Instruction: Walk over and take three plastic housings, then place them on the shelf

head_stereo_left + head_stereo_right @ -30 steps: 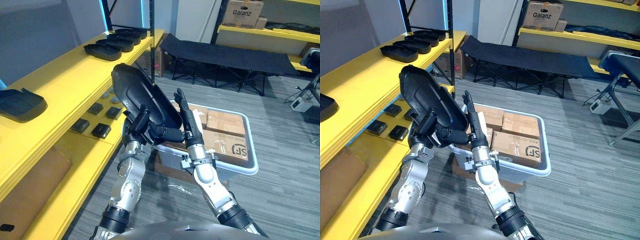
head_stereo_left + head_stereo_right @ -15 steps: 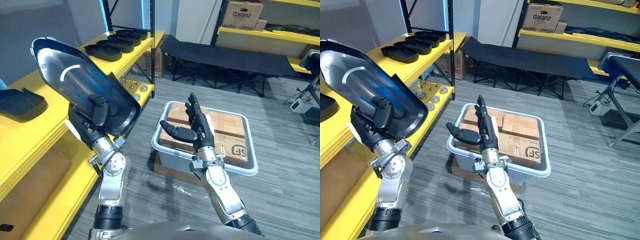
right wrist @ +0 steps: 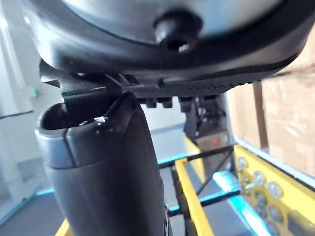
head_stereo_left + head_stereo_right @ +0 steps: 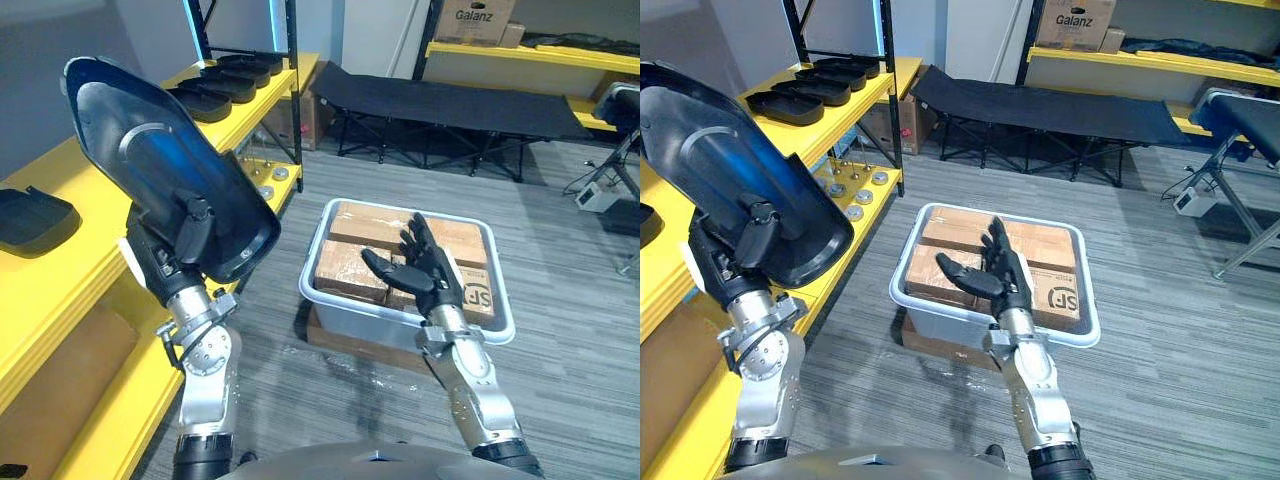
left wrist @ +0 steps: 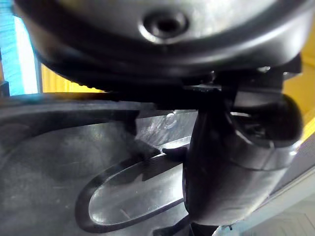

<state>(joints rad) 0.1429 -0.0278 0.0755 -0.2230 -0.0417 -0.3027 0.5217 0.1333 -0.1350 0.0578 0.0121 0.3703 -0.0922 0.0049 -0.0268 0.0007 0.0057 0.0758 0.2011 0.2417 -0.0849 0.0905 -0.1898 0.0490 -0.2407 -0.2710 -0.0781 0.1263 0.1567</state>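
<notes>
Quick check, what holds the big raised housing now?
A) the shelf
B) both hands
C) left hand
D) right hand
C: the left hand alone grips the housing, while the right hand hangs open above the bin.

The left hand (image 4: 163, 265) shows its thumb over the rim of the plastic housing (image 4: 165, 170); its fingers lie behind the shell, out of sight. In the right eye view the housing's far end is cut off by the picture's edge. The housing also covers part of the lower shelf (image 4: 105, 425), where small round pieces (image 4: 853, 212) (too small to identify) show beside it. The right hand (image 4: 428, 275) hides part of the cardboard boxes (image 4: 345, 265).
</notes>
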